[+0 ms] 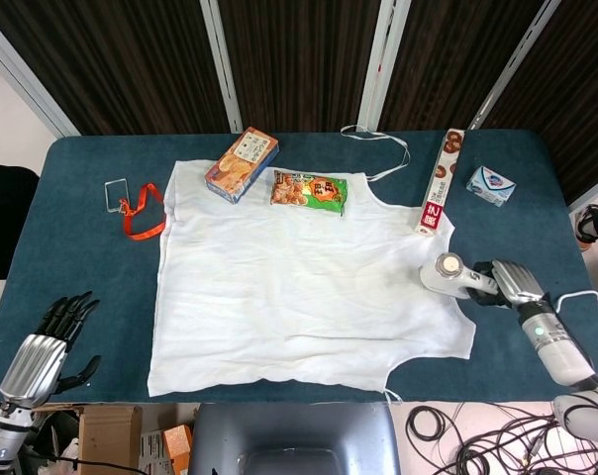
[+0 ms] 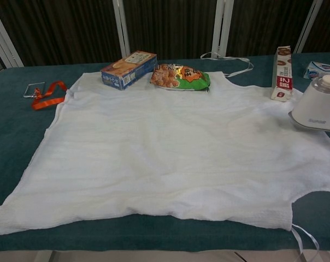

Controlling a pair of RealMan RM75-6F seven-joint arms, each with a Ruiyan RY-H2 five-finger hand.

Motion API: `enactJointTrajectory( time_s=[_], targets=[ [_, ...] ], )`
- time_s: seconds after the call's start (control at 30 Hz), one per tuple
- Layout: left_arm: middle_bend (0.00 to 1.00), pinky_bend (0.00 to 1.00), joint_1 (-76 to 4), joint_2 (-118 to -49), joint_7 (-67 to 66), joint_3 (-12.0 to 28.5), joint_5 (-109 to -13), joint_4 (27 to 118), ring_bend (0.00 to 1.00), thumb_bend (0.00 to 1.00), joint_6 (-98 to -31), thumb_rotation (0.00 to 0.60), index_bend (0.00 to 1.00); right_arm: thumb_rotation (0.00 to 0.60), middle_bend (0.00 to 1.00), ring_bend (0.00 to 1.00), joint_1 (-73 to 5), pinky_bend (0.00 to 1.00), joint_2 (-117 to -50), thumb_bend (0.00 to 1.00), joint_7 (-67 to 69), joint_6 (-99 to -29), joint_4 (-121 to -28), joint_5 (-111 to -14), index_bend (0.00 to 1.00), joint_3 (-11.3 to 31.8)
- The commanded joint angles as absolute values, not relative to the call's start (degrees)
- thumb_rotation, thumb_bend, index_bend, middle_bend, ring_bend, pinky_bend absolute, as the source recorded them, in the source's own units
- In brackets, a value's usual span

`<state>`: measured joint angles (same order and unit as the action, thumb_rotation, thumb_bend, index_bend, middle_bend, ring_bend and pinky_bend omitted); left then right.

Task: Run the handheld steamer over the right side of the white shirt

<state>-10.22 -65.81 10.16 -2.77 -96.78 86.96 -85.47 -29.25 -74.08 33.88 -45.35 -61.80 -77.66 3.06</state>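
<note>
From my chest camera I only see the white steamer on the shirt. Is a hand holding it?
Observer: Yes. In the head view the right hand grips the steamer by its handle, at the shirt's right edge.
Operator: Where's my other hand?
Observer: The left hand is off the shirt, over the table's near left corner, holding nothing, fingers apart.
Operator: What's that blue thing cut off on my right?
Observer: A small blue and white packet lying on the table, beyond the tall red and white box, not touching the shirt.
</note>
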Motion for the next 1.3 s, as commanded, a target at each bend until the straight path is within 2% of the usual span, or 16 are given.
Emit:
enactJointTrajectory(
  time_s=[0.03, 0.13, 0.27, 0.33, 0.43, 0.53, 0.63, 0.73, 0.8, 1.0, 1.1, 1.3],
  targets=[
    [0.00, 0.02, -10.21, -65.80, 10.21, -2.74, -96.73, 86.95, 0.00, 0.36, -85.45, 0.600, 0.00, 0.600, 1.00, 1.00, -27.44, 1.00, -74.79, 0.90, 41.16, -45.43, -55.80, -80.02, 1.00, 1.50],
    [0.00, 0.02, -10.37, -65.89, 10.12, -2.73, -96.68, 86.95, 0.00, 0.36, -85.12, 0.600, 0.00, 0.600, 1.00, 0.98, -27.51, 1.00, -75.99, 0.90, 44.54, -44.92, -52.78, -81.87, 1.00, 0.48],
    [0.00, 0.02, -10.53, -65.97, 10.05, -2.81, -96.61, 87.00, 0.00, 0.36, -84.66, 0.600, 0.00, 0.600, 0.99, 0.84, -27.95, 0.97, -77.44, 0.89, 46.96, -44.45, -50.32, -83.60, 0.95, -0.42],
    [0.00, 0.02, -10.54, -65.95, 10.16, -2.84, -96.52, 86.95, 0.00, 0.36, -84.55, 0.600, 0.00, 0.600, 0.94, 0.76, -28.17, 0.93, -77.92, 0.86, 48.16, -44.18, -49.35, -84.23, 0.87, -0.78],
    [0.00, 0.02, -10.54, -65.91, 10.30, -2.75, -96.41, 86.90, 0.00, 0.36, -84.61, 0.600, 0.00, 0.600, 0.81, 0.62, -28.44, 0.81, -78.17, 0.80, 49.22, -43.52, -48.36, -84.85, 0.74, -1.32],
    [0.00, 0.02, -10.55, -65.82, 10.44, -2.75, -96.47, 86.92, 0.00, 0.36, -84.67, 0.600, 0.00, 0.600, 0.72, 0.54, -28.58, 0.74, -77.95, 0.75, 50.25, -43.12, -48.15, -85.39, 0.66, -1.81],
    [0.00, 0.02, -10.58, -65.79, 10.55, -2.83, -96.51, 86.90, 0.00, 0.36, -84.57, 0.600, 0.00, 0.600, 0.61, 0.47, -28.83, 0.70, -77.44, 0.66, 50.98, -42.47, -48.40, -86.02, 0.57, -2.48],
    [0.00, 0.02, -10.62, -65.75, 10.61, -2.88, -96.55, 86.93, 0.00, 0.36, -84.49, 0.600, 0.00, 0.600, 0.50, 0.41, -29.21, 0.67, -76.62, 0.49, 52.12, -41.77, -49.07, -86.81, 0.43, -3.23],
    [0.00, 0.02, -10.64, -65.72, 10.58, -2.93, -96.68, 86.93, 0.00, 0.36, -84.51, 0.600, 0.00, 0.600, 0.45, 0.39, -29.28, 0.66, -76.20, 0.42, 52.82, -41.89, -49.31, -87.22, 0.35, -3.54],
    [0.00, 0.02, -10.54, -65.70, 10.74, -2.90, -96.71, 86.86, 0.00, 0.36, -84.79, 0.600, 0.00, 0.600, 0.26, 0.25, -29.27, 0.60, -73.86, 0.27, 54.06, -42.15, -50.66, -88.49, 0.11, -4.94],
    [0.00, 0.02, -10.57, -65.67, 10.82, -2.91, -96.73, 86.82, 0.00, 0.36, -84.77, 0.600, 0.00, 0.600, 0.21, 0.22, -28.90, 0.59, -72.56, 0.26, 53.80, -42.89, -51.72, -88.59, 0.06, -5.24],
    [0.00, 0.02, -10.48, -65.67, 10.79, -3.01, -96.95, 86.83, 0.00, 0.36, -85.00, 0.600, 0.00, 0.600, 0.17, 0.19, -27.43, 0.57, -68.84, 0.26, 52.57, -46.52, -55.81, -88.92, 0.04, -5.57]
  ],
)
